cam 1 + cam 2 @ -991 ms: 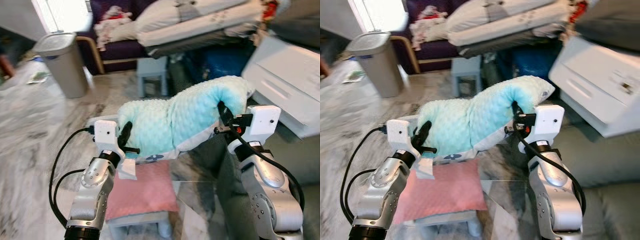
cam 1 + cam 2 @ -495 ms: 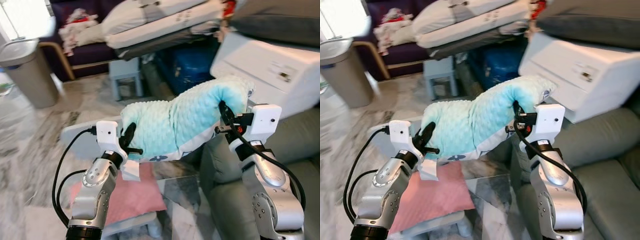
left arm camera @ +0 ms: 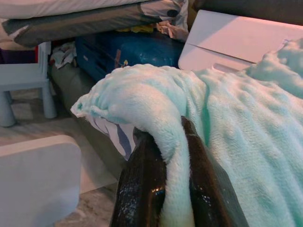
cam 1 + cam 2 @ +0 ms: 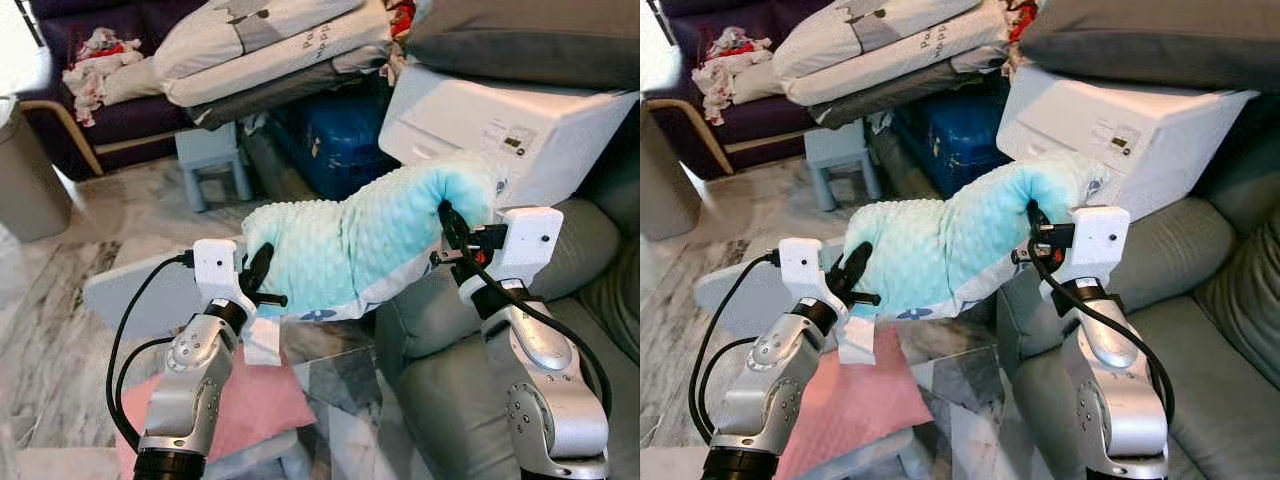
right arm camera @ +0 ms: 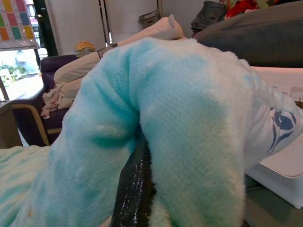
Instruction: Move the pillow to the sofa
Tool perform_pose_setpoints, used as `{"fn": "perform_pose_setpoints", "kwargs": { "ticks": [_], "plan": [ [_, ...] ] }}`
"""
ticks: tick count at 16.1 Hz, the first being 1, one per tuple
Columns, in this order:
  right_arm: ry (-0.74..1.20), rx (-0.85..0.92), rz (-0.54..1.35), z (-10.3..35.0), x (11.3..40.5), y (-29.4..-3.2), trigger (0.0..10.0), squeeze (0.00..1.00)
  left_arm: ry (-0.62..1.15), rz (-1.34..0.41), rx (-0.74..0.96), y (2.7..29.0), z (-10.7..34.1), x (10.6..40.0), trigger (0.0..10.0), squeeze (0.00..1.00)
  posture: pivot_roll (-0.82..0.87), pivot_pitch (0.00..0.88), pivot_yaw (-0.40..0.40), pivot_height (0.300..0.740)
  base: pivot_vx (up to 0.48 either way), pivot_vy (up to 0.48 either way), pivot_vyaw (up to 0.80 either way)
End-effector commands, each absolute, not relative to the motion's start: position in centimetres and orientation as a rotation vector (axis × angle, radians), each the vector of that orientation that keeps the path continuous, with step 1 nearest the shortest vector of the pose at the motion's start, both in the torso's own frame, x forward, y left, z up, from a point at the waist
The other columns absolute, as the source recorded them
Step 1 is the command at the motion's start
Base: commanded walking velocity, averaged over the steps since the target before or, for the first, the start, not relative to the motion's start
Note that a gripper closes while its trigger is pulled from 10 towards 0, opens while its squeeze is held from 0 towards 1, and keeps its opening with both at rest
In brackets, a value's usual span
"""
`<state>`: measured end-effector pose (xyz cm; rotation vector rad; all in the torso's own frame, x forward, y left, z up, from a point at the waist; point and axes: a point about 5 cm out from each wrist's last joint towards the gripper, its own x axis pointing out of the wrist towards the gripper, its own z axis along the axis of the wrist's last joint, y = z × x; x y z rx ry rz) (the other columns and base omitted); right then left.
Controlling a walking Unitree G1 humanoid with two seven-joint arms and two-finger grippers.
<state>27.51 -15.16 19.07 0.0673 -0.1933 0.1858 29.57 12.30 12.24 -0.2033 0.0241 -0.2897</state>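
While both tools grip it aloft, left tool (image 4: pixel 262 285) and right tool (image 4: pixel 447 228) clamped onto mint pillow (image 4: pixel 365 240) ends, grey sofa (image 4: pixel 440 400) just beneath, white appliance (image 4: pixel 480 125) behind, pink cushion (image 4: pixel 255 410) partly hidden below.

Two silver arms raised forward, elbows bent, wrists level. Left gripper (image 4: pixel 262 283) pinched tight, black fingers (image 3: pixel 142 189) clamped on a fold of fluffy mint-green pillow (image 4: pixel 360 240). Right gripper (image 4: pixel 450 232) likewise closed into the pillow's other end.
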Motion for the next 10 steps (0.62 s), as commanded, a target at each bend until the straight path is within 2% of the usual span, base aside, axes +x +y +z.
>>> {"fn": "perform_pose_setpoints", "kwargs": {
  "ticks": [1, 9, 10],
  "plan": [
    [-0.202, 0.076, 0.201, 19.43, 27.64, -14.88, 10.0, 0.00, 0.028, -0.285, -0.202, 12.39, 12.35, 29.78, 10.0, 0.00, -0.20, 0.029, 0.060, 0.740, 0.000, 0.000, -0.80],
    [-0.203, 0.080, 0.207, 19.43, 27.76, -14.83, 10.0, 0.00, 0.039, -0.287, -0.209, 12.41, 12.25, 29.86, 10.0, 0.00, -0.20, 0.026, 0.061, 0.740, 0.000, 0.000, -0.80],
    [-0.206, 0.077, 0.212, 19.46, 27.77, -14.79, 10.0, 0.00, 0.042, -0.292, -0.211, 12.37, 12.27, 29.89, 10.0, 0.00, -0.20, 0.019, 0.063, 0.740, 0.000, 0.000, 0.00]
  ]
}}
